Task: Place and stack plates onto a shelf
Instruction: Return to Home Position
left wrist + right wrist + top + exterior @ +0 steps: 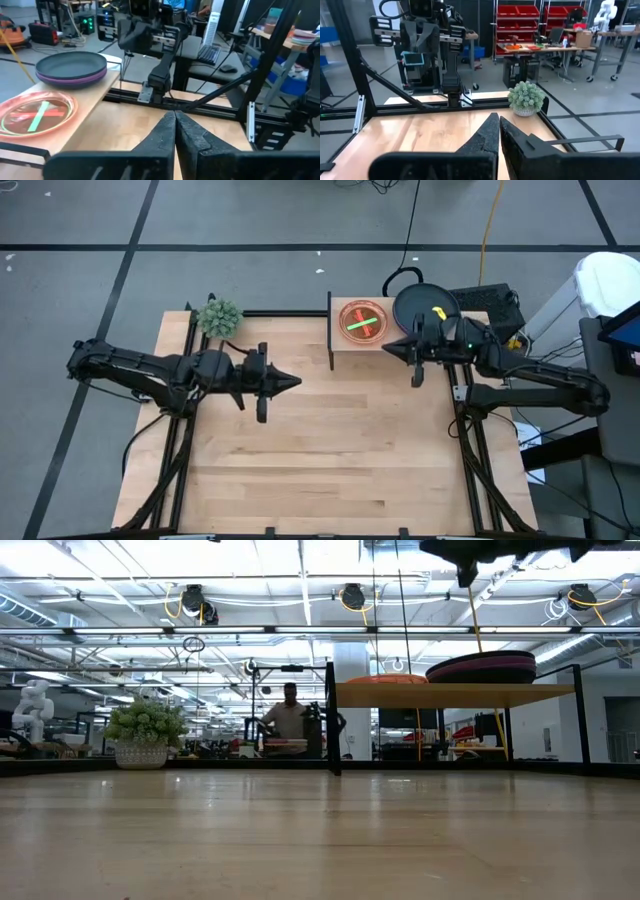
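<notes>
Left gripper (175,117) fingers pressed together, empty, over mid-table. Dark teal plate (72,64) sits on purple plate (75,79) at the right end of the shelf (91,97); pink-red plate (37,115) just beside. Right gripper (388,350) closed, empty, raised by shelf's front edge.

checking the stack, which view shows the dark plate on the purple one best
Left wrist view: dark plate on purple plate, both rims clear. High view shows only the dark top; low view, edge-on; right wrist view, nothing.
</notes>
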{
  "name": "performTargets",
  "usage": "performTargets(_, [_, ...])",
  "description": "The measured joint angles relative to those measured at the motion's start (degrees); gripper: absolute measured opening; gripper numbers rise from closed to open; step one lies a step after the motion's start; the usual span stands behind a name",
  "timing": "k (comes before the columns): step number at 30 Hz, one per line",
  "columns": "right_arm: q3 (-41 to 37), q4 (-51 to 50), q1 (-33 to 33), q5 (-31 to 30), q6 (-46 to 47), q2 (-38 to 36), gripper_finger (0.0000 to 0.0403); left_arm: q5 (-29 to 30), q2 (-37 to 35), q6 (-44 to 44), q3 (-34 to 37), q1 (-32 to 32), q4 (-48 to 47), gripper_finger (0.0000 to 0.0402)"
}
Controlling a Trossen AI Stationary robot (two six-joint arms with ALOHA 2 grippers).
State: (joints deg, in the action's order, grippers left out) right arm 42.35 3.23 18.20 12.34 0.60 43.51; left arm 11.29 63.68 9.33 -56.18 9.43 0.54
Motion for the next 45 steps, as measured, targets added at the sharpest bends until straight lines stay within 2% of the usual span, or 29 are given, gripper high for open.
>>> performTargets(5, [-5.3,4.8,0.0,0.0,-2.5,-1.7,0.0,-0.4,0.0,-1.8,1.9,-0.9,1.1,0.0004])
performTargets(11, [-9.8,6.0,0.0,0.0,-5.6,-3.5,0.0,-1.5,-2.0,-2.9,9.9,-3.2,7.1,0.0002])
performTargets(20, [-14.5,6.0,0.0,0.0,-8.0,-5.6,0.0,-1.8,-12.5,-4.1,23.1,-4.7,12.6,0.0001])
performTargets(28, [-20.1,8.9,0.0,1.2,-10.5,-5.7,0.0,1.7,-22.6,-5.2,31.6,-4.7,13.4,0.0001])
performTargets(35, [-27.9,18.5,-1.8,0.8,-10.0,-5.8,0.0,2.3,-26.9,-4.5,36.4,-4.5,13.5,0.0])
performTargets(45, [-34.0,18.9,-5.1,-0.4,-8.8,-5.8,0.0,2.2,-27.5,-4.5,40.8,-4.5,14.4,0.0])
